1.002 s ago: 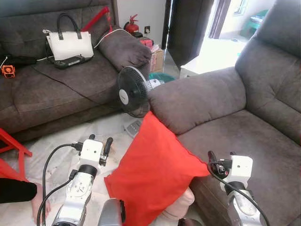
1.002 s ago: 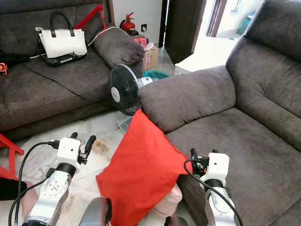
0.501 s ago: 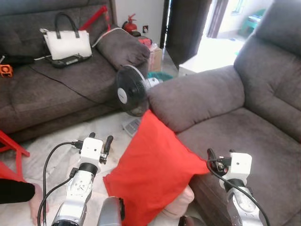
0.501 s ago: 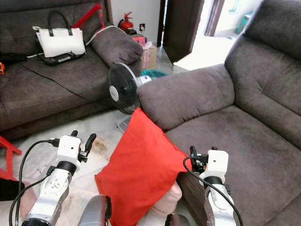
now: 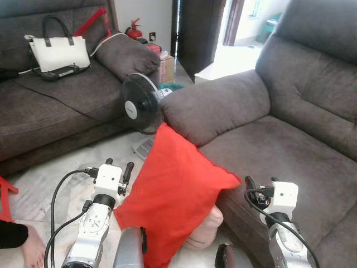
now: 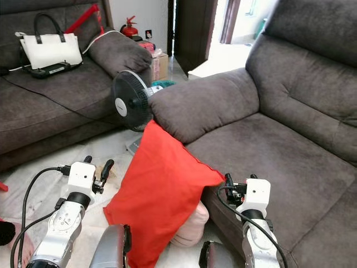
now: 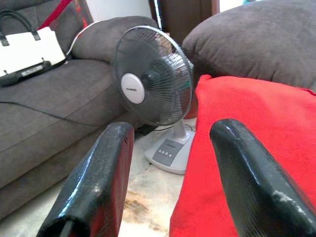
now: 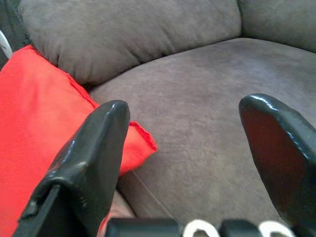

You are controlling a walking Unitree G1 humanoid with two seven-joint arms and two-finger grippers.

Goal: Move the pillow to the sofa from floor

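Leaning on the front of the grey sofa, the red pillow stands on end on the floor between the two grippers, its upper corner touching the sofa's armrest and one side corner resting on the seat's edge; the left gripper hovers just beside the pillow's left edge with its jaws spread and nothing between them; the right gripper hangs at the seat's front edge, just beyond the pillow's right corner, jaws likewise spread wide and holding nothing; judged from this, the move is barely begun: the pillow is not yet gripped or lifted, and the grasp, the raise and the placing on the seat all remain; a pink cushion lies under the pillow near the sofa's base; ahead of the left jaws a standing fan crowds the gap beside the armrest, so room is tight there; ahead of the right jaws the seat lies broad and bare.
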